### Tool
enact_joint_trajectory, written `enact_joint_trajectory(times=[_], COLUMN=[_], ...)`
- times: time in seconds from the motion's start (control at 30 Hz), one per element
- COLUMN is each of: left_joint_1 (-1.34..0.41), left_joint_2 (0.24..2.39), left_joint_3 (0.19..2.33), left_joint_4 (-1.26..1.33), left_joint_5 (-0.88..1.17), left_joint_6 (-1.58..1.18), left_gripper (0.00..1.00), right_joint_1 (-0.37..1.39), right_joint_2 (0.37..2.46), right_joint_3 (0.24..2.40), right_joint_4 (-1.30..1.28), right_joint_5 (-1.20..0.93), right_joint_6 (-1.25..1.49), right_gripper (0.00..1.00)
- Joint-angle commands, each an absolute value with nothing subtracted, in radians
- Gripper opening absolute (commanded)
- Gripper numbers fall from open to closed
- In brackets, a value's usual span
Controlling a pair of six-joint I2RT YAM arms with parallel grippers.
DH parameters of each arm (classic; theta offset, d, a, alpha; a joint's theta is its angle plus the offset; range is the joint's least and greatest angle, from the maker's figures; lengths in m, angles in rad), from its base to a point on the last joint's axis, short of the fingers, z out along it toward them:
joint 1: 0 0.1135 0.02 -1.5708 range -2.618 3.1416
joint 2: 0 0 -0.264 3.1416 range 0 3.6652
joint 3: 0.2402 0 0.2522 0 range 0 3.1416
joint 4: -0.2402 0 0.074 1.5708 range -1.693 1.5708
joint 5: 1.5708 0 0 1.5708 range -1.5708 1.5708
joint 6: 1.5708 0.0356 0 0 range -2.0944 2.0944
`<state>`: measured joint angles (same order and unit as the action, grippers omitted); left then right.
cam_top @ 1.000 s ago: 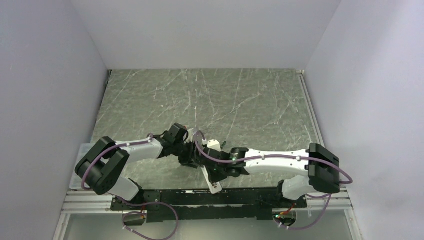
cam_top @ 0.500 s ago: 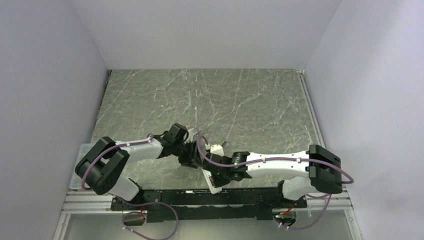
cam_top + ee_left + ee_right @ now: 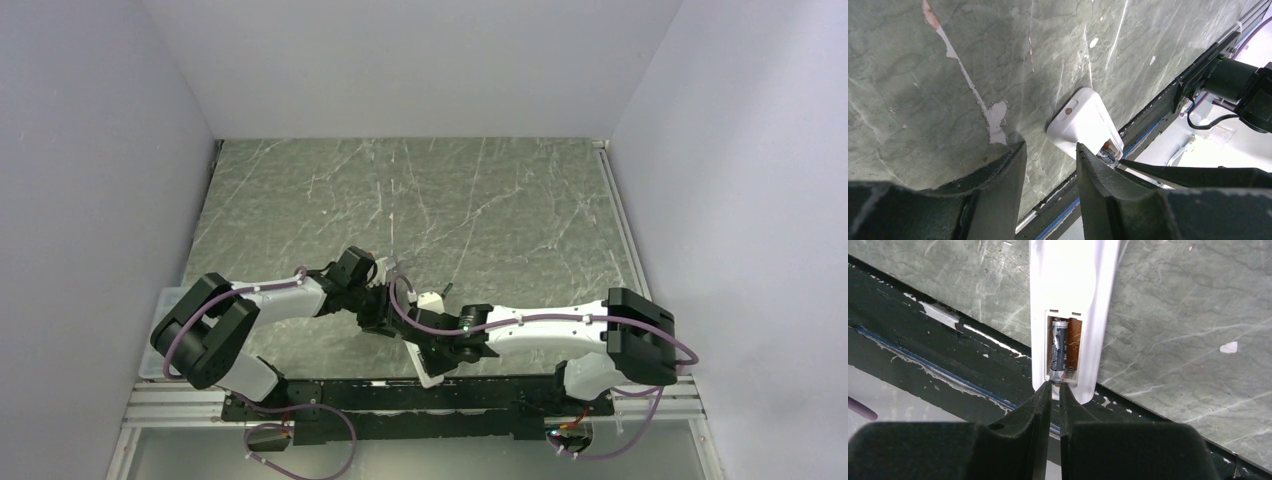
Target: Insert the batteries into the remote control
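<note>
At the near edge of the green stone table point(image 3: 1173, 315), the remote control point(image 3: 1073, 280) lay with its plain white back up. One end of it reached over the black rail point(image 3: 923, 335) along the table's edge. The little box in that end was open. One battery point(image 3: 1059, 347) lay in the left slot, dark with a silver band. The slot beside it showed only brown, with a small spring at the end.

The right gripper point(image 3: 1055, 386) pointed at that open end. Its two fingers were almost together, with just a thin crack between them, and nothing showed in the crack. The tips were right at the rim of the remote, perhaps touching it, but the view was too tight to be sure.

The left gripper point(image 3: 1050, 146) hung just beside the other end of the remote. Its fingers stood apart, and bare table and the black rail showed between them. One finger hid a corner of the remote from the left wrist camera, so nobody could tell if it touched there.

From above, the two arms met over the remote and hid most of it. Only a small white bit peeked out. The battery could not be made out from up there.
</note>
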<state>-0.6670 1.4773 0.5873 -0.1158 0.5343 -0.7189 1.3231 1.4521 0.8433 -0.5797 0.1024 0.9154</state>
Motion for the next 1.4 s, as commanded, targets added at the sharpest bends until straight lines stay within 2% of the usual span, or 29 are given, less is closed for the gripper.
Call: enact_joint_trajectory(times=[0.0,0.9,1.13,1.27,1.37], left_joint_1=[-0.666,-0.667,-0.667,-0.667,-0.667], left_joint_2=[1.482,1.472,1.457,1.445,1.435], left_joint_3=[0.604,0.586,0.590,0.606,0.628], left_joint_4=[-0.088,-0.078,-0.103,-0.141,-0.177], left_joint_5=[0.555,0.571,0.556,0.537,0.523], left_joint_6=[-0.715,-0.718,-0.710,-0.692,-0.673], left_gripper=[0.47,0.46,0.46,0.46,0.46], right_joint_1=[1.322,1.261,1.259,1.258,1.256], right_joint_2=[1.469,1.523,1.504,1.462,1.432], right_joint_3=[0.842,0.850,0.892,0.931,0.964], right_joint_4=[-0.547,-0.471,-0.525,-0.598,-0.646], right_joint_5=[0.104,0.089,0.119,0.172,0.208], right_joint_6=[0.897,0.833,0.822,0.813,0.802], right_gripper=[0.12,0.10,0.10,0.11,0.17])
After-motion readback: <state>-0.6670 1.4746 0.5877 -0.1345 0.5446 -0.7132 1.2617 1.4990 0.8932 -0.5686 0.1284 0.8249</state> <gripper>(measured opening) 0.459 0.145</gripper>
